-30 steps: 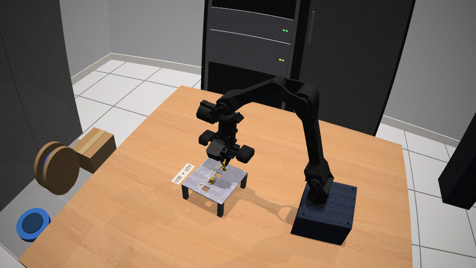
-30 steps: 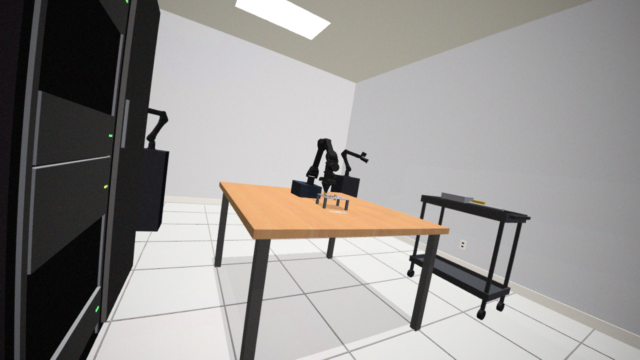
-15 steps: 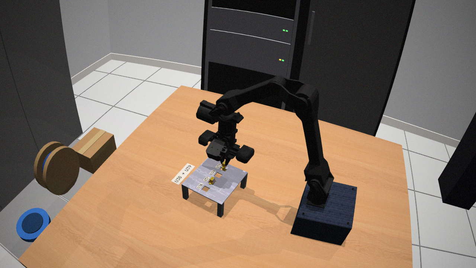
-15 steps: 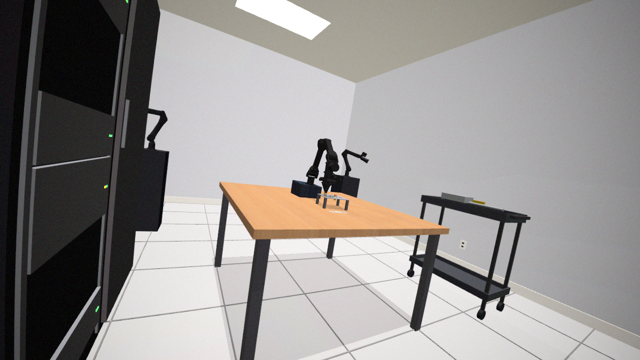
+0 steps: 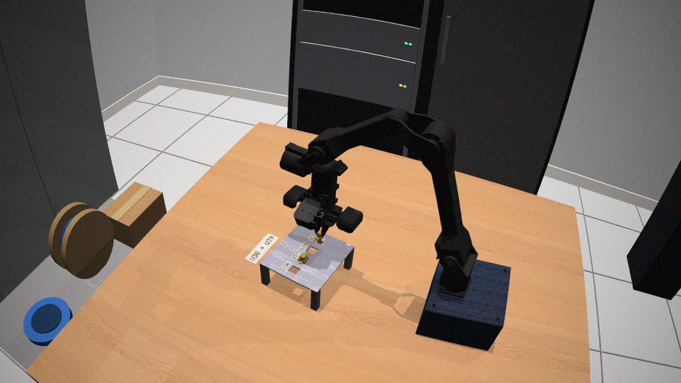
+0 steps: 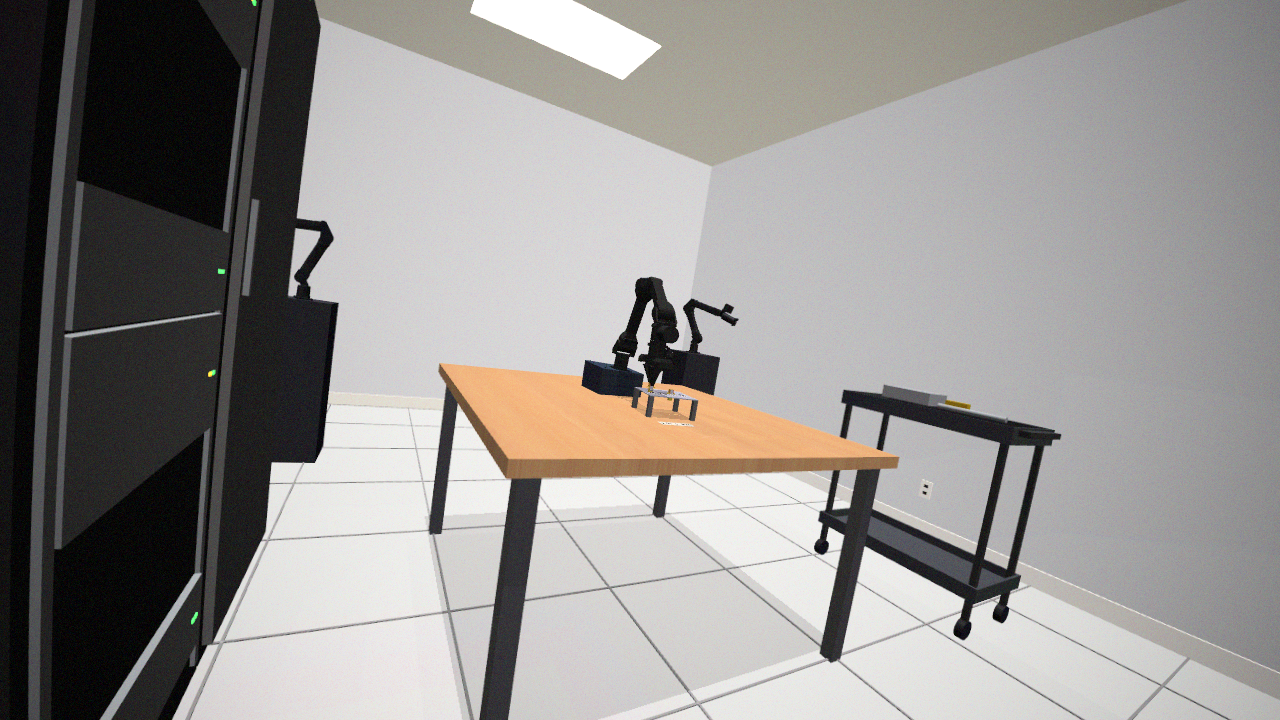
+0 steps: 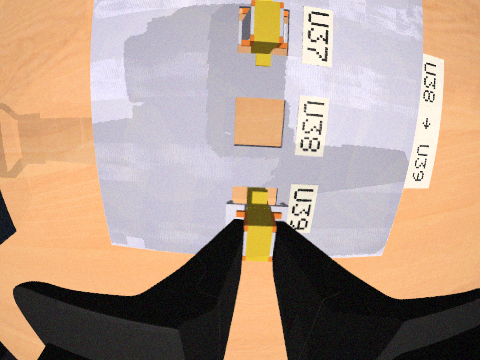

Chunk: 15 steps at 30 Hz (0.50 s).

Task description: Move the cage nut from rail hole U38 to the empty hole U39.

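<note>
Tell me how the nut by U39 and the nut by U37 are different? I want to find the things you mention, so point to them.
The U39 nut (image 5: 320,240) (image 7: 258,242) is pinched in the gripper (image 5: 322,233) (image 7: 258,230); the U37 nut (image 5: 302,257) (image 7: 267,22) isn't touched by it. The U39 nut is beside the empty U38 hole's one side, the U37 nut beside its other. Both look yellow with orange bits.

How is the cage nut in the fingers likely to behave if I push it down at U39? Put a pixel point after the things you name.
The cage nut (image 5: 320,238) (image 7: 259,243) looks stiff, with its squared yellow body. Gripped narrowly by the pincer (image 5: 321,233) (image 7: 258,225), it could tip. Its side flanges may catch the plate (image 5: 328,273) (image 7: 165,200).
</note>
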Tool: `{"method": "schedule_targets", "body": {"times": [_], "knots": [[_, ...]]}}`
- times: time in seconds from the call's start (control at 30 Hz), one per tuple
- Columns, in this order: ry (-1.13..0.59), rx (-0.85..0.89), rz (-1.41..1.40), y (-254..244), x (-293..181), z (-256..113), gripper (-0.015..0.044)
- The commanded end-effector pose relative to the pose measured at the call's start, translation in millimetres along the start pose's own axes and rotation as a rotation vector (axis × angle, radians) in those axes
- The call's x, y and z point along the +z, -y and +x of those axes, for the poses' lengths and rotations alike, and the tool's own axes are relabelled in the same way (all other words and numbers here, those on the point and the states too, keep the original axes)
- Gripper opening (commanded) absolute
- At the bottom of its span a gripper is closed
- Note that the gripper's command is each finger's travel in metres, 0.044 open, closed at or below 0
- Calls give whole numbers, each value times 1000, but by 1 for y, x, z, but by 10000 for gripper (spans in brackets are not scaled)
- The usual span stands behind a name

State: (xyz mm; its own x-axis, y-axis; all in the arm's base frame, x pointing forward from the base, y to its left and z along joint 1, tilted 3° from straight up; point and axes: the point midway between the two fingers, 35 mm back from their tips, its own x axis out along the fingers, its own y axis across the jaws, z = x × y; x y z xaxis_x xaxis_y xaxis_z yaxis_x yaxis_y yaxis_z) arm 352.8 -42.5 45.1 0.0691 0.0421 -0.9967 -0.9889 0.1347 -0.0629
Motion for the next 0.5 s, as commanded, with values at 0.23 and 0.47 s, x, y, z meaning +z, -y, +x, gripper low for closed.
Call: {"method": "schedule_targets", "body": {"times": [0.23,0.47], "knots": [[0,7,-1,1,0,2,33],[0,7,-1,2,0,2,33]]}}
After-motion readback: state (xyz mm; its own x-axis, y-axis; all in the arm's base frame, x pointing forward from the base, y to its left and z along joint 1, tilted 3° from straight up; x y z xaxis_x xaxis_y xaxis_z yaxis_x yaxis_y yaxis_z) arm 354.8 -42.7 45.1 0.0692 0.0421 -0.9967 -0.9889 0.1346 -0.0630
